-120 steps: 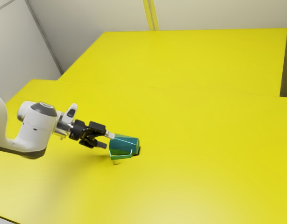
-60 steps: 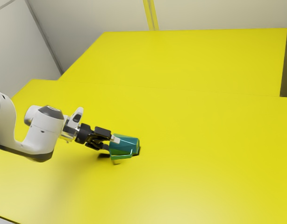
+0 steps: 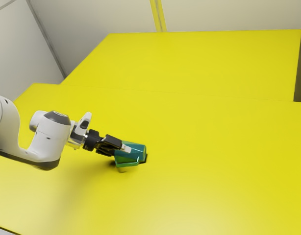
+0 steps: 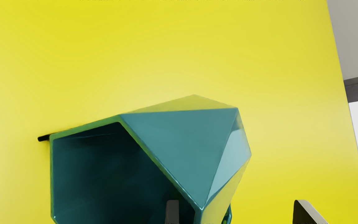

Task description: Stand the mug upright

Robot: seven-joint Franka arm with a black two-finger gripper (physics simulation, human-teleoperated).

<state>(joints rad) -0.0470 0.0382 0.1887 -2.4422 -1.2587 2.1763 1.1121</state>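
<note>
Advancing on the tipped mug [image 4: 179, 149], your open fingers [image 4: 172, 212] now straddle its rim [image 4: 199, 215], so a grip looks near.

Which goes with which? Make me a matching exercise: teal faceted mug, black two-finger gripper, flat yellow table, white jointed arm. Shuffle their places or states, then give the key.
1. Teal mug
2. Black gripper
3. Yellow table
4. White arm

A. Underneath the mug
B. Reaching in from the exterior view's left
C. Tipped on its side
D. Fingers apart

Pairs: 1-C, 2-D, 3-A, 4-B
</note>
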